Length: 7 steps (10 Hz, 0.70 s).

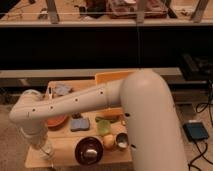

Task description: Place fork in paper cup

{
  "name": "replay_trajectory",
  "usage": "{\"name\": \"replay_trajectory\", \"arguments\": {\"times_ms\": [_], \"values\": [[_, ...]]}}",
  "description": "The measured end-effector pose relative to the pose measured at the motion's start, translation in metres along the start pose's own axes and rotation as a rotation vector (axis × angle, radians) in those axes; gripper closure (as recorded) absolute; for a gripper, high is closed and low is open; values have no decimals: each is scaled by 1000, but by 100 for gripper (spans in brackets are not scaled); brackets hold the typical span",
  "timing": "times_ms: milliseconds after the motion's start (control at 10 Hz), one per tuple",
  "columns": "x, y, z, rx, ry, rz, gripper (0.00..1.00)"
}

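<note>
My gripper [45, 148] hangs from the white arm's elbow [31, 116] and reaches down to the front left corner of the wooden table [65, 146]. A pale shape sits right at the gripper's end, and I cannot tell whether it is the paper cup or part of the gripper. The fork does not show in this view; it may be hidden by the gripper or the arm. I cannot make out anything in the gripper's hold.
On the table are a dark bowl [89, 150], a shiny small metal cup [121, 142], a yellowish round item [108, 141], a green item [103, 125], a blue-grey pad [79, 123], a red-orange bowl [56, 121], a grey cloth [62, 90] and an orange tray [111, 78]. The arm covers the table's middle and right.
</note>
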Motion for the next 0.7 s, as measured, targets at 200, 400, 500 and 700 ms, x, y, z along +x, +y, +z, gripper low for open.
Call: {"name": "replay_trajectory", "arguments": {"times_ms": [200, 400, 500, 700], "values": [[0, 3, 1, 2, -1, 7, 83], [1, 5, 3, 1, -2, 9, 59], [1, 5, 3, -1, -2, 9, 51], [1, 8, 2, -7, -3, 13, 37]]}}
